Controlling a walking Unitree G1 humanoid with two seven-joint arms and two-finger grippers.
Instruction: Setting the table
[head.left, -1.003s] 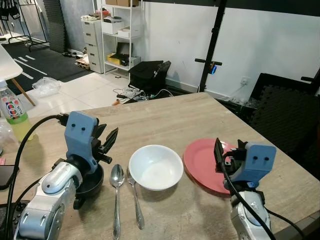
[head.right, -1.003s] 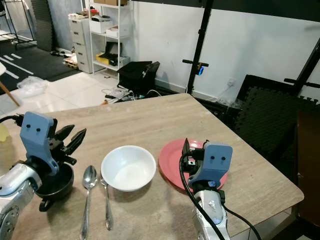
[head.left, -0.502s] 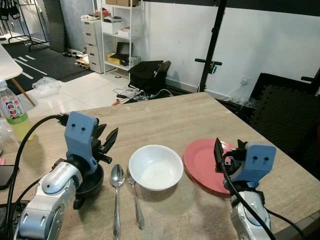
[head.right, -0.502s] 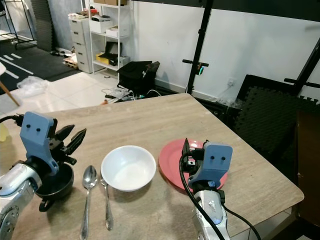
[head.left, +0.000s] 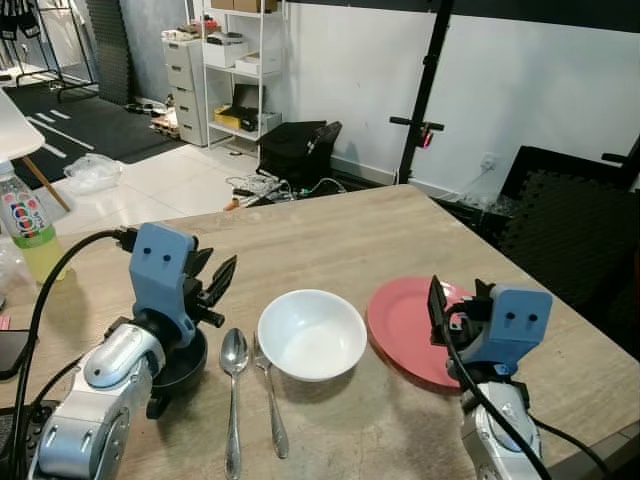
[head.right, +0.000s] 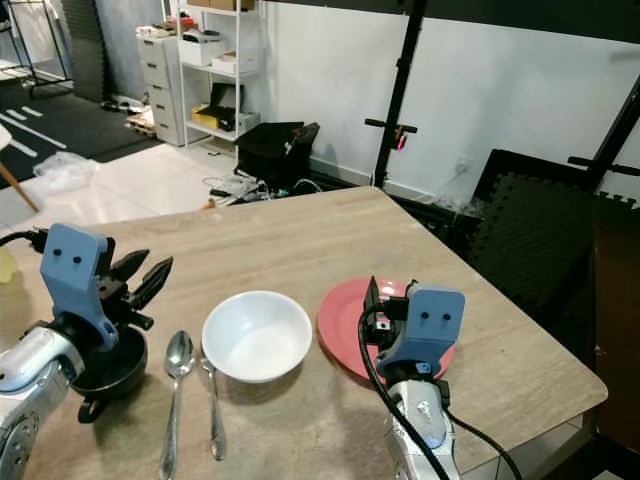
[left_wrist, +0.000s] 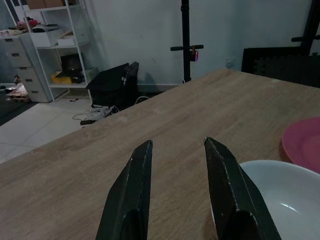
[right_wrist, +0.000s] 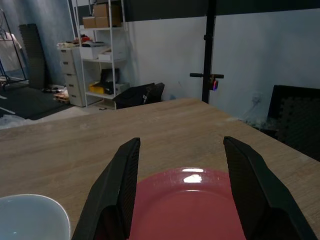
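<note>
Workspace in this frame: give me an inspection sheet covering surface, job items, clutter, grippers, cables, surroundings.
Surface: wooden table, far half bare.
Job items: white bowl empty, centre; pink plate apart on its right; spoon and fork side by side on its left; black bowl under the left arm.
Clutter: bottle at the table's left edge.
Grippers: left gripper open, above the table left of the white bowl; right gripper open, at the plate's near edge.
Cables: black cable loops from the left arm; another along the right arm.
Surroundings: shelf, black bag, floor wires.
</note>
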